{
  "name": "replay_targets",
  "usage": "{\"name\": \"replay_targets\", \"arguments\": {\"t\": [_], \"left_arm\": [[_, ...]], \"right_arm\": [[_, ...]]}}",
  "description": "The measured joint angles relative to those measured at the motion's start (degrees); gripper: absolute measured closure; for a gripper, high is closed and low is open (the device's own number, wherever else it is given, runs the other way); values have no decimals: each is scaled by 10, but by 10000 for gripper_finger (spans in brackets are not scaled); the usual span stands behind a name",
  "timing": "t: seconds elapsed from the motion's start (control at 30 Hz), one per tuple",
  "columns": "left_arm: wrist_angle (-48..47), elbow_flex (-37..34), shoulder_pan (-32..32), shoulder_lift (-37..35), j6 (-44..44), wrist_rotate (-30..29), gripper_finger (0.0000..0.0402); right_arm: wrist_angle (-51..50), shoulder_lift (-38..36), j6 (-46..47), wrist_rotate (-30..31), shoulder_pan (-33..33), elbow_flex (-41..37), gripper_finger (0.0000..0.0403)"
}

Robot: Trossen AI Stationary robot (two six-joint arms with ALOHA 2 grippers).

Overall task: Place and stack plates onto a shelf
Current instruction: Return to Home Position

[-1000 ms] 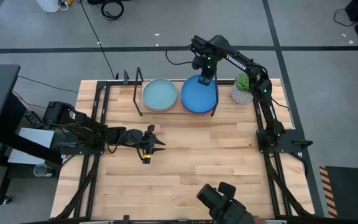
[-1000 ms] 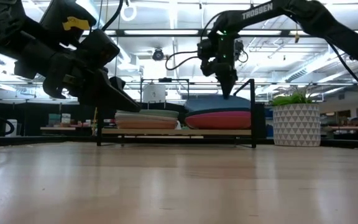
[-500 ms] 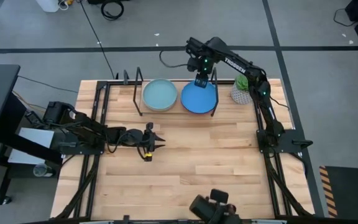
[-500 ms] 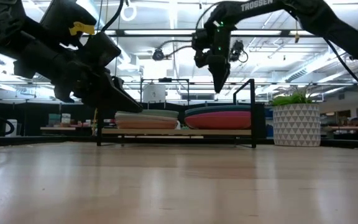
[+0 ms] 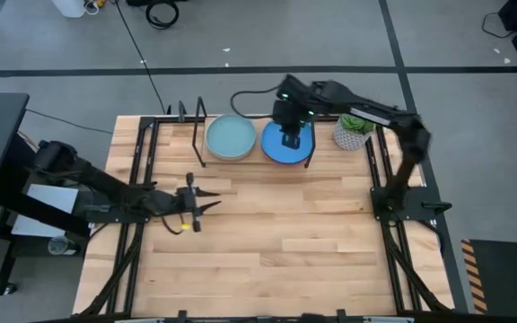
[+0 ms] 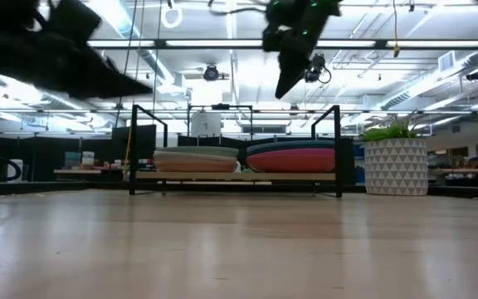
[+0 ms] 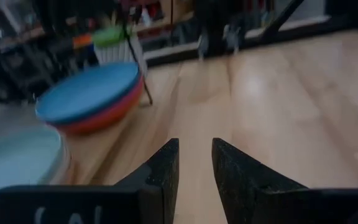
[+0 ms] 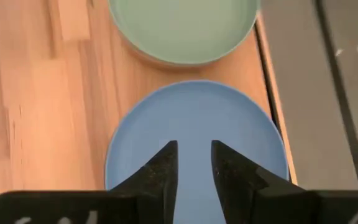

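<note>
right gripper [image 8: 194, 149]: fingers a narrow slit apart, holding nothing | hangs straight above the blue plate [image 8: 142, 143], which tops the stack at this arm's end of the shelf [image 6: 339, 149] | exit likely upward, clear of shelf posts | left gripper [image 7: 195, 144]: likewise empty, well in front of shelf

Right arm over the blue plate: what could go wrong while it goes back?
1. The right tool hangs open above the blue plate; swinging low, it might clip the shelf post and shake the two stacks.
2. Its arm runs over the plant pot and could brush it.
The left tool, over the table, seems safe.
</note>
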Motion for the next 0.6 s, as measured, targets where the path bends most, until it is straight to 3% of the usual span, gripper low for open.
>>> {"name": "replay_targets", "arguments": {"t": [0.17,0.27,0.4,0.6], "left_arm": [[20,-6,-9,-90,59,-26,299],[-18,6,2,-141,77,-40,304],[-173,56,24,-231,65,-41,329],[-453,191,52,-322,10,-9,384]], "right_arm": [[154,-144,35,-5,14,-192,305],[221,-224,55,-7,28,-285,305],[279,-325,83,-4,47,-386,305],[327,-464,116,-3,68,-472,305]]}}
